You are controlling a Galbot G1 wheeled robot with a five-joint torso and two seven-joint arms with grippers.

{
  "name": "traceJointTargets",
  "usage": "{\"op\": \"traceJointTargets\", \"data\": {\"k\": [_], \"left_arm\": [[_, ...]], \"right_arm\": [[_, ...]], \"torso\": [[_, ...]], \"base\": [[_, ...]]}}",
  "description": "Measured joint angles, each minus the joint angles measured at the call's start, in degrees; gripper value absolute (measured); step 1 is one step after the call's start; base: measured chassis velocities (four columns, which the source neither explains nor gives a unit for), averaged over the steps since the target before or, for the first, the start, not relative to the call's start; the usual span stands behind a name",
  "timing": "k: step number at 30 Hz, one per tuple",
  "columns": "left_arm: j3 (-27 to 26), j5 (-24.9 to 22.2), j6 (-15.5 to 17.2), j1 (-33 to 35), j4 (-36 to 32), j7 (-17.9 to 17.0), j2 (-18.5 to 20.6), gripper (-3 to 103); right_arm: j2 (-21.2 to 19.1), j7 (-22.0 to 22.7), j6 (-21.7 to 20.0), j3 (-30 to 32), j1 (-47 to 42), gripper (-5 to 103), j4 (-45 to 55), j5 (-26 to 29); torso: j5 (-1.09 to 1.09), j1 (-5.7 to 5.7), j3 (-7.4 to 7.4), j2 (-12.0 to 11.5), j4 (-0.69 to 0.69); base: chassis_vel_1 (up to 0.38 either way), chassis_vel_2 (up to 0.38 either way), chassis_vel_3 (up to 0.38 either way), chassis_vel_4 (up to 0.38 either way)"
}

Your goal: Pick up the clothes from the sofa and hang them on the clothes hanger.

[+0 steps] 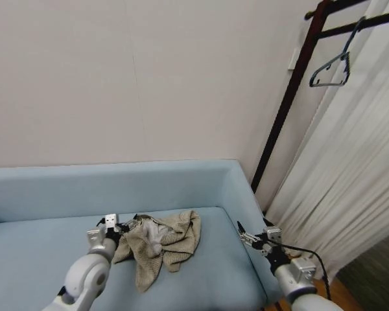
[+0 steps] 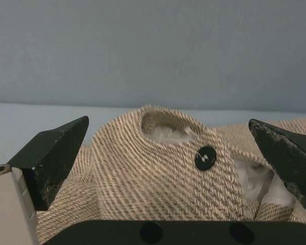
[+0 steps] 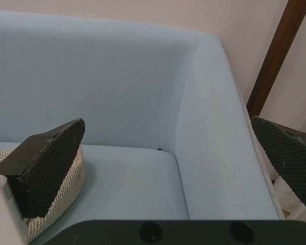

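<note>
A crumpled beige woven garment [image 1: 163,241] with a black button [image 2: 205,158] lies on the seat of the light blue sofa [image 1: 84,188]. My left gripper [image 1: 121,224] is at the garment's left edge, open. In the left wrist view its fingers [image 2: 53,155] stand on either side of a raised fold of the garment [image 2: 143,178] without closing on it. My right gripper [image 1: 244,236] hovers open by the sofa's right armrest [image 3: 214,127], holding nothing. A grey hanger [image 1: 330,68] hangs on the dark clothes rack [image 1: 286,103] at the upper right.
A white curtain [image 1: 350,168] hangs to the right of the rack, beside the sofa's end. A plain wall rises behind the sofa. The rack's post [image 3: 275,56] stands just past the armrest. The seat is bare between the garment [image 3: 71,186] and the armrest.
</note>
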Motion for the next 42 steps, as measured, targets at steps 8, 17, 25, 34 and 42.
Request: {"op": "traceJointTargets", "data": {"k": [8,17,25,34,42], "left_arm": [[4.62,-0.23,0.56,-3.68,5.34,-2.61,-0.45,100],[6.46,-0.12,0.61,-4.65,8.27,-2.15,-1.51,79],[6.68,0.77,0.56,-3.47,8.6,-2.09,-2.7,46],[5.54,2.02,-0.44,-0.74,7.75,-2.23,-3.01,14],[4.32,3.94,-9.02,1.05,5.71,-1.7,0.97,2]], "right_arm": [[-0.61,-0.46,0.59,-0.49,0.67,100,-1.49,-1.93],[-0.66,-0.27,0.98,-0.76,1.35,100,-2.16,-1.65],[-1.12,0.09,1.22,-0.55,1.44,100,-2.32,-1.37],[-1.17,0.36,1.55,-0.63,1.94,100,-2.88,-1.26],[-3.54,2.75,1.0,-4.47,5.81,100,-2.86,3.28]], "torso": [[-0.01,0.0,0.0,0.0,0.0],[-0.01,0.0,-0.01,0.0,0.0],[-0.01,0.0,-0.01,0.0,0.0],[-0.01,0.0,-0.01,0.0,0.0],[-0.03,-0.01,-0.01,0.0,-0.01]], "base": [[0.0,0.0,0.0,0.0],[0.0,0.0,0.0,0.0],[0.0,0.0,0.0,0.0],[0.0,0.0,0.0,0.0],[0.0,0.0,0.0,0.0]]}}
